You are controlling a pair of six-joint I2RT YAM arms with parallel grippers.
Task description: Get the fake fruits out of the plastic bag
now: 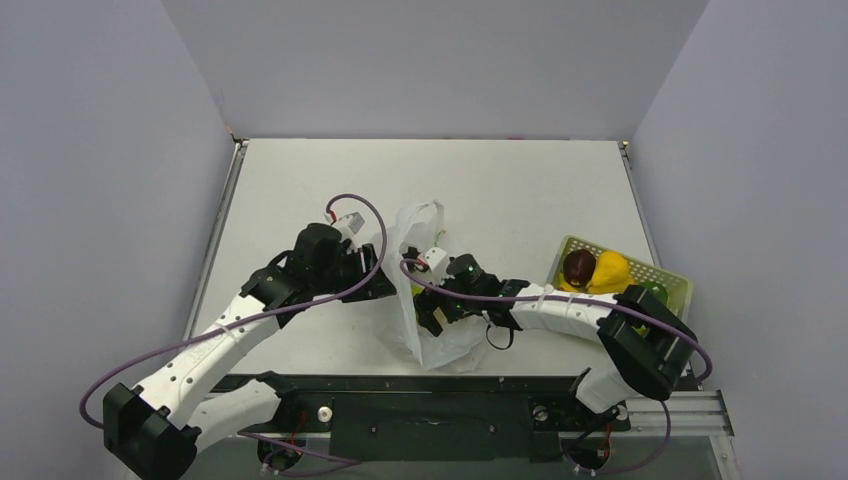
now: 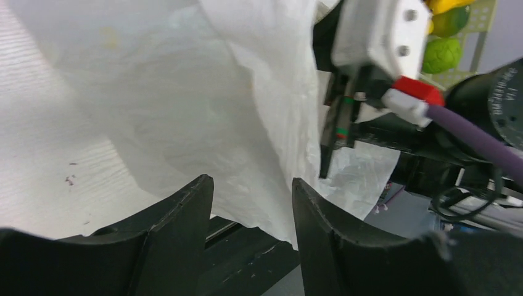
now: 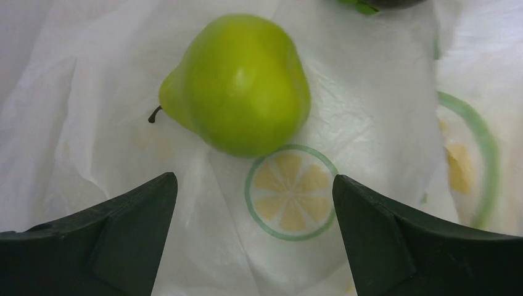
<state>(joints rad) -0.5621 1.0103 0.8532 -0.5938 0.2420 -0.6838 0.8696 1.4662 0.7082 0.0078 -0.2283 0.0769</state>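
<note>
The plastic bag (image 1: 415,225) lies crumpled at the table's middle, its mouth toward the right arm. My right gripper (image 3: 254,185) is open and reaches inside the bag (image 3: 92,92), above a lemon-slice logo. A green pear (image 3: 240,83) lies on the bag's lining just beyond the fingertips, untouched. A dark fruit (image 3: 376,2) peeks in at the top edge. My left gripper (image 2: 253,185) is part open at the bag's left side, with bag film (image 2: 185,92) right in front of its tips. In the top view the left gripper (image 1: 378,285) is beside the bag and the right gripper (image 1: 436,316) reaches into it.
A pale yellow-green perforated basket (image 1: 668,275) stands at the right edge, holding a dark purple fruit (image 1: 578,266), a yellow lumpy piece (image 1: 612,272) and a green one (image 1: 655,293). The right arm's wrist (image 2: 376,31) is close to my left gripper. The black rail runs along the near edge.
</note>
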